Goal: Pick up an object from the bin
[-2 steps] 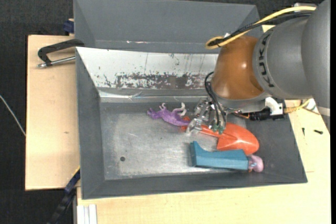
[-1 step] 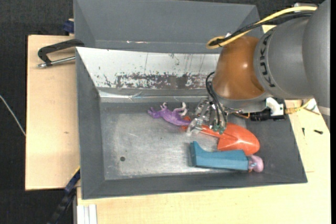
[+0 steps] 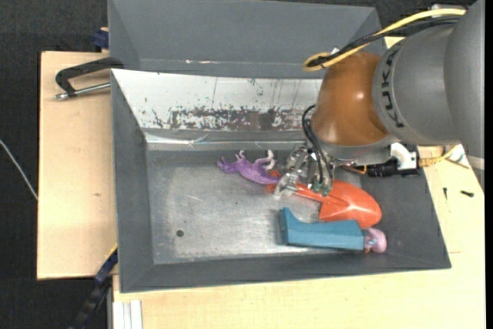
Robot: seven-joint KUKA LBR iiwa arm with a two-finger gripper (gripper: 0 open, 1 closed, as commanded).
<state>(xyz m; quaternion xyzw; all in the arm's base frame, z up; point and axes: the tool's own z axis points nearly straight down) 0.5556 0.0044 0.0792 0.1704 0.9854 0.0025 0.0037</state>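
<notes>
My gripper (image 3: 302,179) hangs low in the bin's right half, its metal fingers reaching down beside a purple toy lizard (image 3: 248,167) that lies to its left. Right under the fingers runs the thin stem of an orange-red spoon-like scoop (image 3: 350,204), whose broad end lies to the lower right. A blue flat block (image 3: 320,233) with a small pink piece (image 3: 375,241) at its right end lies in front of the scoop. Whether anything sits between the fingers I cannot make out.
The arm and its orange cover fill the bin's upper right corner, above the right wall. The bin's left half shows bare scuffed metal floor, with the steep back wall behind it.
</notes>
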